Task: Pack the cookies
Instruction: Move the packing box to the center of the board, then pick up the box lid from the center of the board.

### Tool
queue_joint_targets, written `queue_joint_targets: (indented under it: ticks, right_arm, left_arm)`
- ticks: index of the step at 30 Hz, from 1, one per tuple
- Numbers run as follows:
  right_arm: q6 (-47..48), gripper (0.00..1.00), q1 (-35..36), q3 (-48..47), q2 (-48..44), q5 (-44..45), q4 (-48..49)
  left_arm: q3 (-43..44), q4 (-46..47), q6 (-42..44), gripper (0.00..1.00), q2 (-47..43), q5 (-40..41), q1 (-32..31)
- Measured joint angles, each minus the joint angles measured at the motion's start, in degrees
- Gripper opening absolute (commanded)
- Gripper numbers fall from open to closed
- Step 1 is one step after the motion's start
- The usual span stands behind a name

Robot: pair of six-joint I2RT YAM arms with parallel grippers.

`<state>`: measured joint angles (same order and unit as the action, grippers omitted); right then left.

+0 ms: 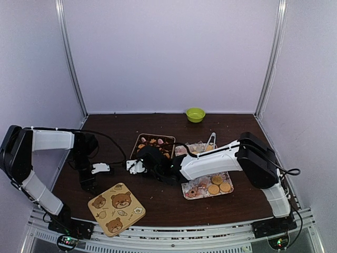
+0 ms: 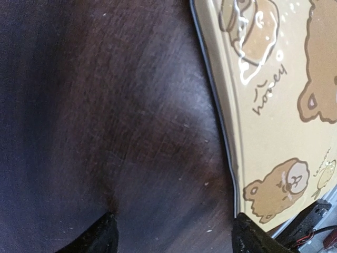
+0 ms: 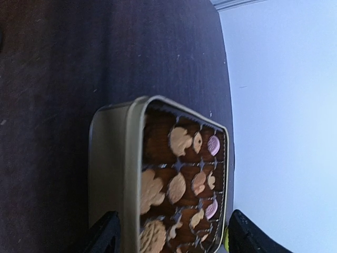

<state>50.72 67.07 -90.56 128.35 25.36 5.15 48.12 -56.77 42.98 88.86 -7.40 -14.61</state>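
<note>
Right gripper (image 3: 174,240) open, empty, hovering at the tin (image 3: 113,174), likely to fetch the lid. Left gripper (image 2: 174,240) open, empty, beside the lid (image 2: 274,132), probably keeping clear.

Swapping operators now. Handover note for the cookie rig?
Left gripper: open, empty, over bare table beside the bear-print lid.
Right gripper: open, empty, at the edge of the tin.
Cookies: some sit in the tin's paper cups; more lie on the tray to its right.
Done: tin filled.
Left: put the lid on the tin; lid is off.
</note>
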Motion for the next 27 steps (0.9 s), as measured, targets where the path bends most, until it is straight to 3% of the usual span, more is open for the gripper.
queue_joint_targets:
  ticks: [4,8,12,19,27]
  right_arm:
    - [0.0,0.73,2.0,15.3,-10.3,-2.1,4.2]
    - [-0.5,0.74,8.5,28.3,-22.4,-6.1,7.3]
    - [-1.9,0.74,15.6,34.1,-27.6,-10.5,8.7]
    - [-4.2,0.74,21.4,33.3,-23.0,-15.3,7.9]
    - [-4.3,0.73,22.4,25.7,-14.6,-18.1,7.9]
  left_arm:
    - [0.0,0.4,0.4,0.76,0.2,0.6,0.0]
    - [-0.2,0.8,1.1,0.76,0.6,1.9,0.0]
    - [-0.2,0.9,1.6,0.75,0.7,2.6,0.0]
    - [-1.2,1.8,2.6,0.73,0.0,3.2,-0.1]
    - [-1.9,3.0,2.5,0.70,-0.7,5.4,-2.9]
